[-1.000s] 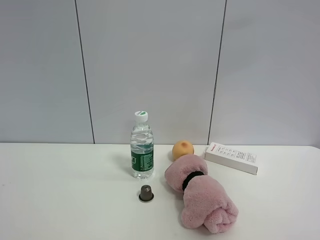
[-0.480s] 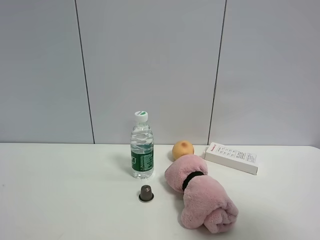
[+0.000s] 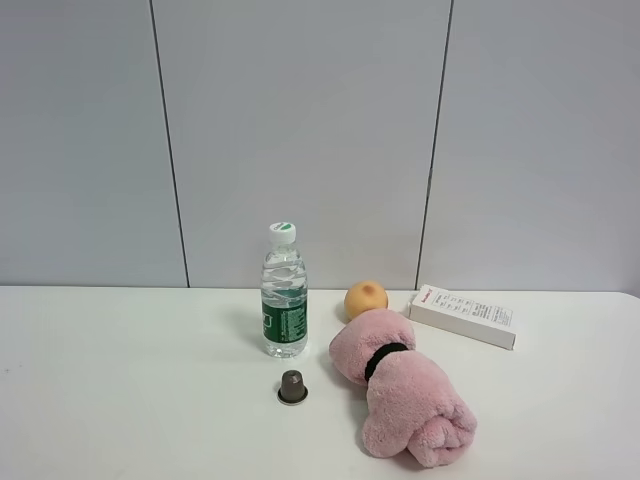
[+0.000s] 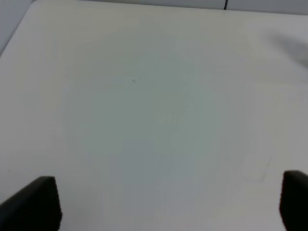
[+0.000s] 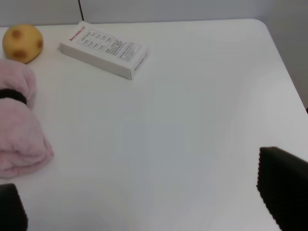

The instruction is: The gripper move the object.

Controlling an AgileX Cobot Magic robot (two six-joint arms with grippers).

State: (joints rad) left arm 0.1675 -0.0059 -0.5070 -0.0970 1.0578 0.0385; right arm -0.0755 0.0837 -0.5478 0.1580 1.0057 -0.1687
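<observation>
A clear plastic water bottle (image 3: pixel 284 291) with a green label and a white-green cap stands upright on the white table (image 3: pixel 120 380), left of centre. No gripper shows in the exterior high view. In the left wrist view my left gripper (image 4: pixel 168 204) is open, with its black fingertips (image 4: pixel 36 202) far apart over bare table. In the right wrist view my right gripper (image 5: pixel 149 207) is open, its black fingertips (image 5: pixel 281 192) wide apart over bare table, with nothing between them. The bottle shows in neither wrist view.
A pink rolled towel (image 3: pixel 405 395) with a black band lies right of the bottle, also in the right wrist view (image 5: pixel 19 139). A small brown capsule (image 3: pixel 292 386), an orange fruit (image 3: pixel 366 299) and a white box (image 3: pixel 463 314) lie nearby.
</observation>
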